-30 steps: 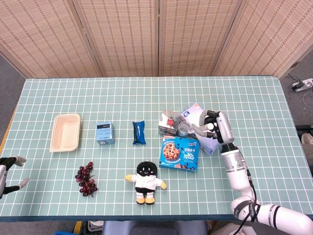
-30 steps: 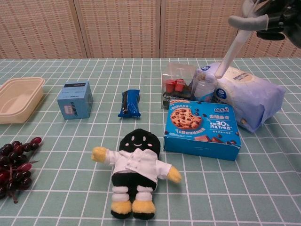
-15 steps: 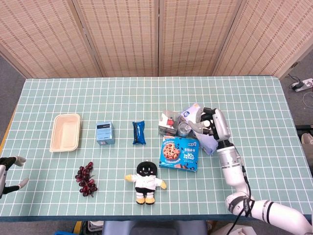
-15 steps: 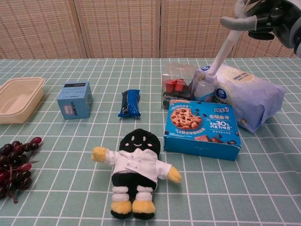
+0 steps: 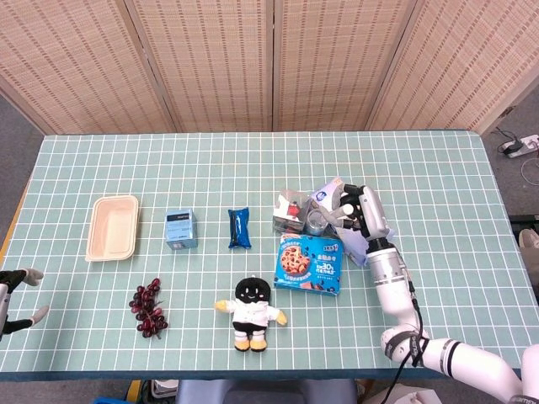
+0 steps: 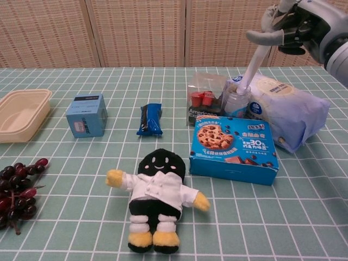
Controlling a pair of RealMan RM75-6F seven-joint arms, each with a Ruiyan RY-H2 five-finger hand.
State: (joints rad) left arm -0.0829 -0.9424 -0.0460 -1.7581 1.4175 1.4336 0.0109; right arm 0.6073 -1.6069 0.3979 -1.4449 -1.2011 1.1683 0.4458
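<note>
My right hand (image 6: 291,27) hangs above the cluster of goods at the right of the bench (image 5: 253,160), and it holds a long white stick, slanting down toward the small jar (image 6: 237,101). In the chest view the stick's lower end shows at the jar's mouth; I cannot tell from here whether it touches. The jar stands upright, wedged between the clear box of little cups (image 6: 205,99) on its left and the pale bag (image 6: 288,109) on its right, with the blue cookie box (image 6: 234,147) lying flat just in front of it. So the jar lies below and slightly to the left of my hand, and its long axis is vertical — any approach has to come from above, since neighbours close off both flanks.

My left hand (image 5: 15,288) sits at the far left edge of the bench, fingers spread and holding nothing, well apart from all this. The right is plainly the nearer one.

Further left lie a dark snack bar (image 5: 239,228), a small blue carton (image 5: 181,229), a beige tray (image 5: 112,227), a bunch of grapes (image 5: 148,307) and a plush doll (image 5: 251,312).
</note>
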